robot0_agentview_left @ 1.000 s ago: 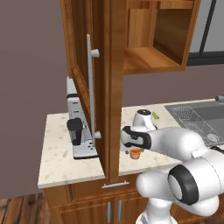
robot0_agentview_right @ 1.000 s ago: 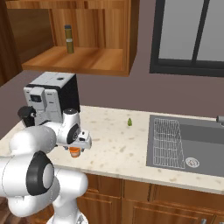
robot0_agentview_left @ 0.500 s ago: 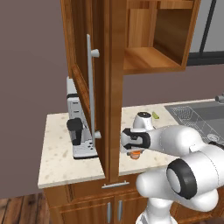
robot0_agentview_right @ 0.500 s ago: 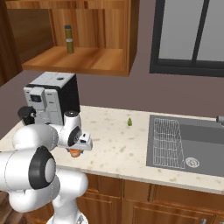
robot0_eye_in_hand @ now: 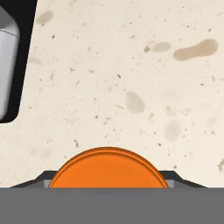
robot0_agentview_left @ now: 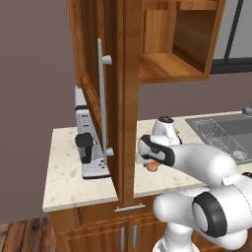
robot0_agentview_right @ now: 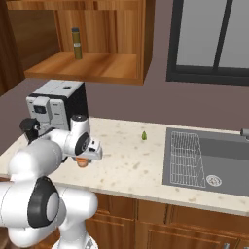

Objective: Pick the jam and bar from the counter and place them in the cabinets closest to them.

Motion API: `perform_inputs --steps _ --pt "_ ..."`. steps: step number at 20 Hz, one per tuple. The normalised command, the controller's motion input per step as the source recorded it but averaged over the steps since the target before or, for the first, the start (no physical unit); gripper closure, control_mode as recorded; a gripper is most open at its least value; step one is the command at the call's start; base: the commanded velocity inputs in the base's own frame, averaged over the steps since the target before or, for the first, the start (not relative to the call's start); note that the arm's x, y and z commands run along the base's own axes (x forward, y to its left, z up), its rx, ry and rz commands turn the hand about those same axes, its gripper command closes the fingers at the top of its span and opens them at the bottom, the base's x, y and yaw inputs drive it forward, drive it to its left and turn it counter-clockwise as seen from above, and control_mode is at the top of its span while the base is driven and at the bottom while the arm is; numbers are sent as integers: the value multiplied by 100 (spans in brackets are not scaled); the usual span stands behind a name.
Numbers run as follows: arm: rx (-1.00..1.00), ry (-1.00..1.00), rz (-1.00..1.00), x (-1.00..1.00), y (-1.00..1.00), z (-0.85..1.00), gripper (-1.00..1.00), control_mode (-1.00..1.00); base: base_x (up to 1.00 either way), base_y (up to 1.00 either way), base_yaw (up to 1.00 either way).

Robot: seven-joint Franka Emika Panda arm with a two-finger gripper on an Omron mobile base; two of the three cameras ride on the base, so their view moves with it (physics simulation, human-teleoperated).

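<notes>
The end effector (robot0_agentview_right: 83,161) stood low over the beige surface (robot0_agentview_right: 131,165), its jaws drawn in narrow around the jam (robot0_agentview_left: 153,165), the little orange jar sitting right between the finger tips and, as far as I could tell, lifted barely or not at all off the stone. In the hand view the jar's round lid (robot0_eye_in_hand: 108,168) sat dead centre at the tips. The coffee machine (robot0_agentview_right: 57,107) stood just behind. The open wall cabinet (robot0_agentview_right: 92,65) lay straight above and a little back, so the coming move looked mostly upward, toward its shelf where a slim bottle (robot0_agentview_right: 76,44) stood.
</notes>
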Motion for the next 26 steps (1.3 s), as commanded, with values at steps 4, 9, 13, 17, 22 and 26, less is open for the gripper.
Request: perform_inputs --steps 4,9,13,17,22,26 --pt "0 -2 0 -5 0 61 100 -100 0 0 0" --pt "0 -4 0 -14 0 62 100 -100 0 0 0" --pt "0 -9 0 -24 -4 63 100 -100 0 0 0" --pt "0 -11 0 -31 -9 61 100 -100 0 0 0" --pt "0 -13 0 -30 -12 65 100 -100 0 0 0" --pt "2 -15 0 -23 -14 72 100 -100 0 0 0"
